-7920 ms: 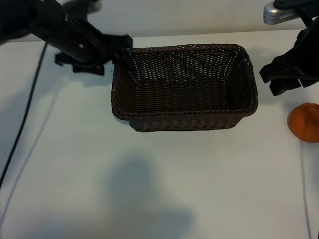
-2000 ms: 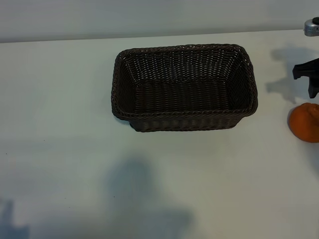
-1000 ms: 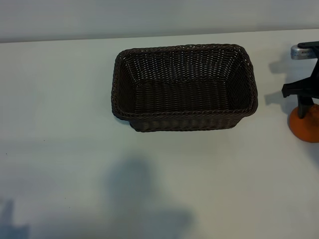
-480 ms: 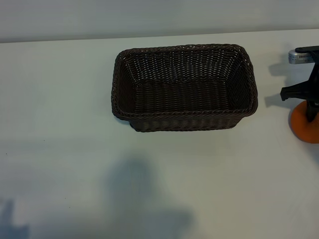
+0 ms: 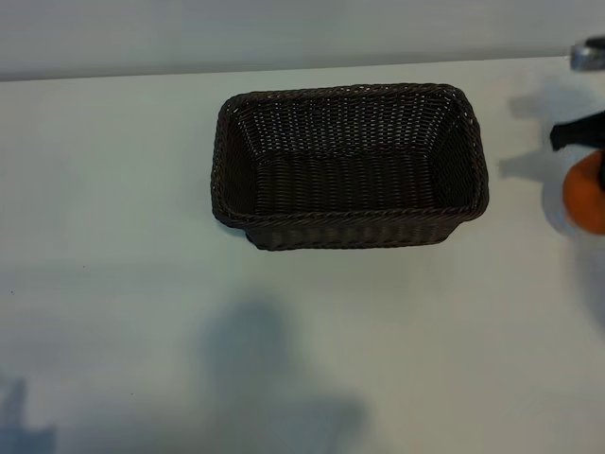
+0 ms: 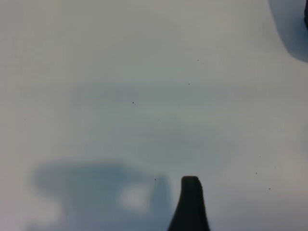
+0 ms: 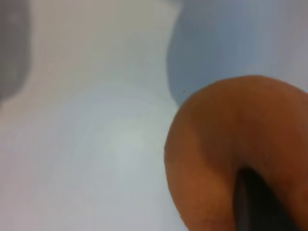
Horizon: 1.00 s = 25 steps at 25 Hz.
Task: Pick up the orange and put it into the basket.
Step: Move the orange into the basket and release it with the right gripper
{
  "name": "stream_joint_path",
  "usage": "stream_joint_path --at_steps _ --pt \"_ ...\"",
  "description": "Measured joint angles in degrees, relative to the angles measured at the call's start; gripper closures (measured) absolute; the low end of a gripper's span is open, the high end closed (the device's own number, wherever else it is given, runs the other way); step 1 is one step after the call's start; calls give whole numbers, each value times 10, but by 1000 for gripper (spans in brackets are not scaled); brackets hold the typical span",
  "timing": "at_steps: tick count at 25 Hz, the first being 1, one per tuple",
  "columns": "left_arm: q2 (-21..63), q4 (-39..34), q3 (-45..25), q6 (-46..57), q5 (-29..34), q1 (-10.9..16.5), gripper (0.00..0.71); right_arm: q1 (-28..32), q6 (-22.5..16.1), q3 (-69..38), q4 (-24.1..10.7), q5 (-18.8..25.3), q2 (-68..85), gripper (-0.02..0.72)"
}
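Writing: no brand, label or lettering can be read on anything in view.
Orange (image 5: 587,192): at the counter's right edge, well apart from the basket and level with its right end; lifted clear of the surface, its shadow lying on the counter beside it. Only part of it shows in the exterior view.
Orange, look: round, plain bright orange skin (image 7: 226,144); dimples and stem nub cannot be made out; being round, it has no long axis to tell.
Right pincer (image 5: 579,135): over the counter's right edge, closed on the orange from above; a dark finger (image 7: 255,202) presses against the fruit.
Basket (image 5: 232,132): dark brown woven wicker, rectangular with rounded corners, toward the counter's far edge; long axis runs left to right, opening upward.
Left pincer: jaws wide apart, holding nothing; only one dark fingertip (image 6: 189,204) shows, over bare counter (image 5: 123,284).
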<state>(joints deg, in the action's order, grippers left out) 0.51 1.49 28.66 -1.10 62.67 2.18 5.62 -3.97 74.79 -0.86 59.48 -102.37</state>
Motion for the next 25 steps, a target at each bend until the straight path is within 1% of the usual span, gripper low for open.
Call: stream_joint_path --at_steps 5,9,14,18,21,25 --pt "0 0 0 0 0 0 116 0 1 82 2 52 27 614" --pt "0 0 0 0 0 0 117 0 2 133 4 77 27 614" --pt "0 0 0 0 0 0 117 0 13 148 17 83 27 614" --pt "0 0 0 0 0 0 117 -3 26 148 49 85 27 614" --pt "0 0 0 0 0 0 117 -19 33 148 55 85 27 614" --pt "0 0 0 0 0 0 117 -57 34 148 55 84 25 616"
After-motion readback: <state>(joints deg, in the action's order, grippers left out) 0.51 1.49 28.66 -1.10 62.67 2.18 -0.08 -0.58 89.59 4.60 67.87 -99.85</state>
